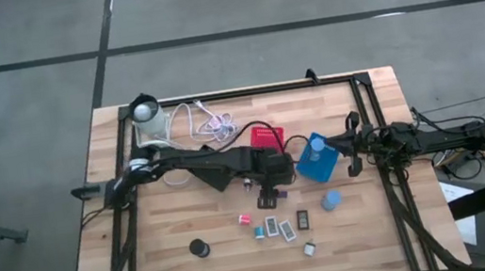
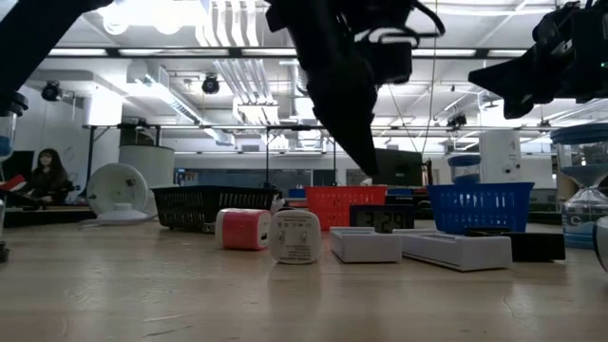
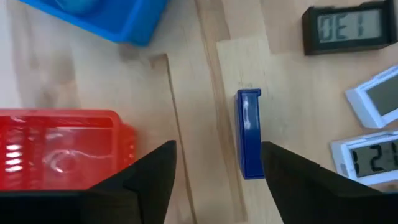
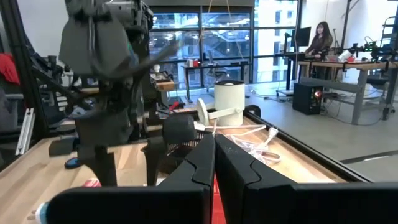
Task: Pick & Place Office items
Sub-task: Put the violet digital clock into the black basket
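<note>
My left gripper hangs open over the table's middle, fingers pointing down. A small dark-blue block lies on the wood between its fingers, close to one of them; whether they touch I cannot tell. Near the front lie a pink block, a teal block, two white clocks, a black clock, a pale-blue round piece, a black disc and a small grey block. My right gripper is shut and empty, above the table beside the blue bin.
A red mesh bin stands just behind my left gripper. The blue bin holds another pale-blue round piece. A white lamp and its cable lie at the far left. A black frame runs around the table.
</note>
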